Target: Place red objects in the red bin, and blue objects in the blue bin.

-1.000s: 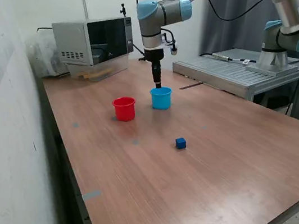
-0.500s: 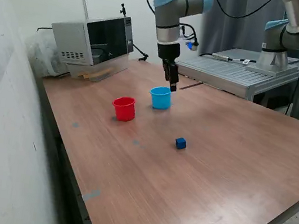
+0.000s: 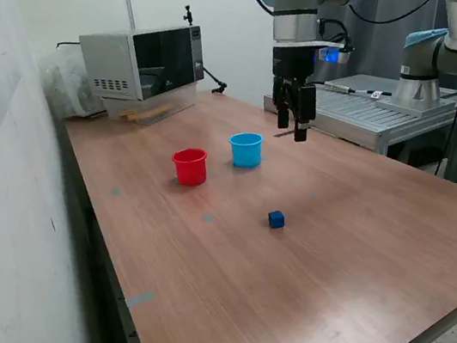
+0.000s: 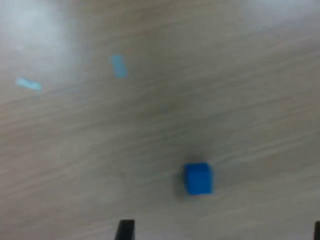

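In the exterior view we see our gripper (image 3: pixel 292 122) raised above the wooden table (image 3: pixel 373 247), fingers spread and carrying nothing; the light-blue cup (image 3: pixel 246 150) sits below it and toward the exterior view's left, the red cup (image 3: pixel 189 166) further that way; one dark-blue cube (image 3: pixel 276 220) lies on the table well below the gripper, apart from both cups; no other cube shows, and we cannot see into the cups. In the wrist view, blurred, the same blue cube (image 4: pixel 198 178) lies on the wood near the gripper's fingertips, untouched; we judge this cube is left to bin.
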